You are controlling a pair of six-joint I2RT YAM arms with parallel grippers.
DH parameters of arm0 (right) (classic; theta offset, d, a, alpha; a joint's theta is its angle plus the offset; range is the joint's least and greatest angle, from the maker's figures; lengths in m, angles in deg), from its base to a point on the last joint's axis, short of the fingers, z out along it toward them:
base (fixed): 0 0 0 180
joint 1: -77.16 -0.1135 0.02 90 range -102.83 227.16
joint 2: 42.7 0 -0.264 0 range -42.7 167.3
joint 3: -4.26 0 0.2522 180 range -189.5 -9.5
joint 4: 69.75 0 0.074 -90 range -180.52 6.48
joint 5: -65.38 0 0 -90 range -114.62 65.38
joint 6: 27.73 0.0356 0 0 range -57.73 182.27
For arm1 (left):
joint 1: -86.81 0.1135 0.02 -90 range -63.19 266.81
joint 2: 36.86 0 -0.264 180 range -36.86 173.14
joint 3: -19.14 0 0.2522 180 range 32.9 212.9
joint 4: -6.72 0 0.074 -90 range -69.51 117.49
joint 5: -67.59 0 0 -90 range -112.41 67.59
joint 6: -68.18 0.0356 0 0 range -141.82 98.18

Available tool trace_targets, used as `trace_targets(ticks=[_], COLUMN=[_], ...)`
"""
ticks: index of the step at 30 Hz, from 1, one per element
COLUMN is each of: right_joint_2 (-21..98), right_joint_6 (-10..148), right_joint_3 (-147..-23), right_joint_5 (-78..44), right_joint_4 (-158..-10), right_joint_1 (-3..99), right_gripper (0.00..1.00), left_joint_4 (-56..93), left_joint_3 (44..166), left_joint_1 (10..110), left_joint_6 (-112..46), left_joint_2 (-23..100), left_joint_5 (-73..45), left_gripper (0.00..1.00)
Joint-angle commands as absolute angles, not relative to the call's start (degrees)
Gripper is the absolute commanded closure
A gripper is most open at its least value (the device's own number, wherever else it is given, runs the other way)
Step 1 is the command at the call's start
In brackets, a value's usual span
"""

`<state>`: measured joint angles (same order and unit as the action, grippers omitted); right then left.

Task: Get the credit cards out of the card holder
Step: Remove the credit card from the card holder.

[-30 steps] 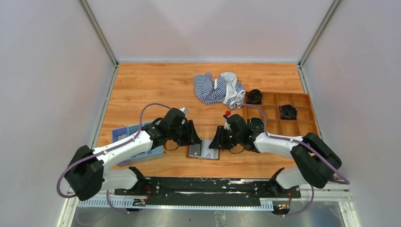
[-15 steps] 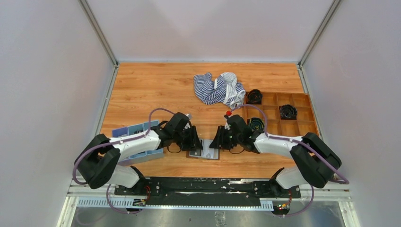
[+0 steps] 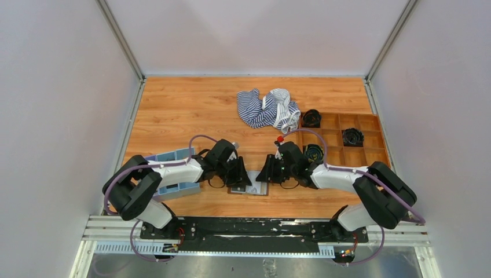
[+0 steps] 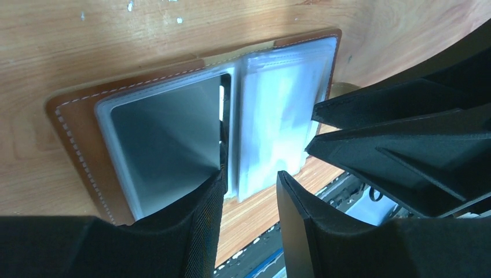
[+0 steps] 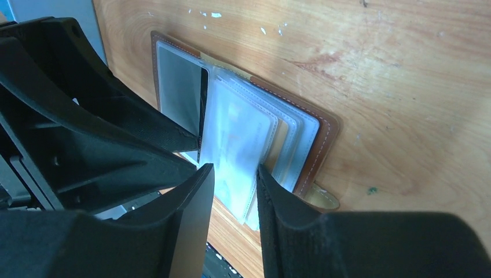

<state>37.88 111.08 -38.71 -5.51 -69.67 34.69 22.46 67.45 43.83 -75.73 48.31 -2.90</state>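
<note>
The left end effector point(image 3: 242, 176) has been lowered over the card holder point(image 3: 256, 189) and turned slightly. The right arm has hardly been shifted.

Two arms are seen. One brown compartment box point(image 3: 379, 152) is set against the right edge; three black round items are held in it, one in the far-left compartment point(image 3: 311, 118), one in a middle compartment point(image 3: 352, 136) and one in the near-left compartment point(image 3: 314, 152). One striped cloth point(image 3: 267, 108) is bunched towards the far edge, right of the middle. One light-blue tray point(image 3: 173, 156) is placed near the left edge, partly covered by the left arm; its contents cannot be made out.

One card holder is laid open, flat, close to the near edge at about its middle, between the two end effectors. One greyish card point(image 4: 165, 145) is seen in its left pocket; clear sleeves point(image 4: 272, 121) are fanned over the right half.

The left end effector is held partly open, its fingers straddling the holder's spine at the near edge. The right end effector point(image 3: 265, 172) is likewise partly open over the sleeves. No clamped card is seen in either.
</note>
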Motion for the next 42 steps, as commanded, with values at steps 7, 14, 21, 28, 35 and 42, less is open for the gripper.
trace_targets(ticks=[7,14,21,28,35,42], right_joint_2=[43.4,44.0,41.9,39.2,41.6,40.0], right_joint_6=[113.4,114.7,115.7,115.9,116.5,116.8], right_joint_3=[-36.8,-35.3,-34.1,-34.0,-34.5,-34.1], right_joint_5=[-0.5,-0.8,0.9,2.2,5.1,0.9], right_joint_4=[-62.0,-60.4,-59.1,-58.0,-54.4,-58.6], right_joint_1=[33.9,34.1,34.0,34.1,34.0,34.0], right_gripper=[0.65,0.71,0.75,0.75,0.75,0.70], left_joint_4=[26.3,26.0,24.8,30.1,38.7,45.3], left_joint_3=[68.2,67.2,66.9,69.5,73.9,75.6], left_joint_1=[43.4,43.5,43.5,43.5,43.5,44.8], left_joint_6=[-74.0,-74.1,-74.2,-71.6,-67.6,-66.3], left_joint_2=[46.7,47.0,46.3,43.6,42.0,40.4], left_joint_5=[-6.2,-7.0,-6.1,-8.4,-10.6,-16.6], left_gripper=[0.56,0.61,0.67,0.56,0.51,0.51])
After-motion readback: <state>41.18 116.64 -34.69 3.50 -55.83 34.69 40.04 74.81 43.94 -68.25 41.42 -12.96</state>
